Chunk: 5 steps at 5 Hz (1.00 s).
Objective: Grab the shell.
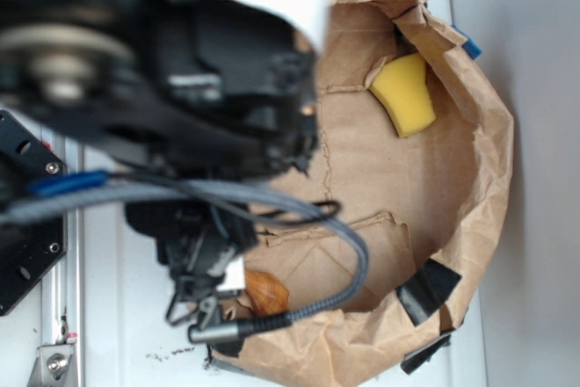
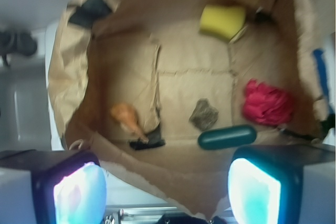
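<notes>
The shell is glossy orange-brown with a tapering tip, lying on the floor of a brown paper-lined box near its left wall. In the exterior view the shell peeks out just beneath the arm. My gripper hangs high above the box's near edge, open, its two pale pads wide apart with nothing between them. The shell lies ahead of the left finger, well below it.
Inside the box lie a grey-brown rock, a dark green capsule, a crumpled red cloth and a yellow sponge at the far side. Black tape patches mark the paper. The arm hides the box's left part from outside.
</notes>
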Each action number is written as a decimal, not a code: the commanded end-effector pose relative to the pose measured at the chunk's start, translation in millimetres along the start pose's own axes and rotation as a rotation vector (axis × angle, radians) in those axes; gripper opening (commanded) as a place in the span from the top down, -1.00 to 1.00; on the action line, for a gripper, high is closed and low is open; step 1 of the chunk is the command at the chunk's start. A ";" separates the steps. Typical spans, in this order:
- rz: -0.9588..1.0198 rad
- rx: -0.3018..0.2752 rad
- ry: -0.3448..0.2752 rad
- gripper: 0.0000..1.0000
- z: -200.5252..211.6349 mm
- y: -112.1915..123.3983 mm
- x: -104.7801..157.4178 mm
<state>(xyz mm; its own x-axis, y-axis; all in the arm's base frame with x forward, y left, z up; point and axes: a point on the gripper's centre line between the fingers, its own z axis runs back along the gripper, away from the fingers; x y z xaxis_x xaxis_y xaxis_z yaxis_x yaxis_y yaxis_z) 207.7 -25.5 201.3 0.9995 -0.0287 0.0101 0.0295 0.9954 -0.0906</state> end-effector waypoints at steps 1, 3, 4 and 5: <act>0.008 -0.001 -0.049 -1.00 12.6 2.3 5.0; 0.008 -0.001 -0.049 -1.00 12.6 2.3 5.0; 0.008 -0.001 -0.049 -1.00 12.6 2.3 5.0; -0.036 0.042 -0.091 -1.00 -1.0 -0.1 30.7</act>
<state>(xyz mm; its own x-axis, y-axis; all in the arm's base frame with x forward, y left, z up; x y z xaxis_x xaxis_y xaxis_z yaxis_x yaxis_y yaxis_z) 232.9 -20.8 186.0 0.9984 -0.0387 0.0422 0.0407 0.9981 -0.0464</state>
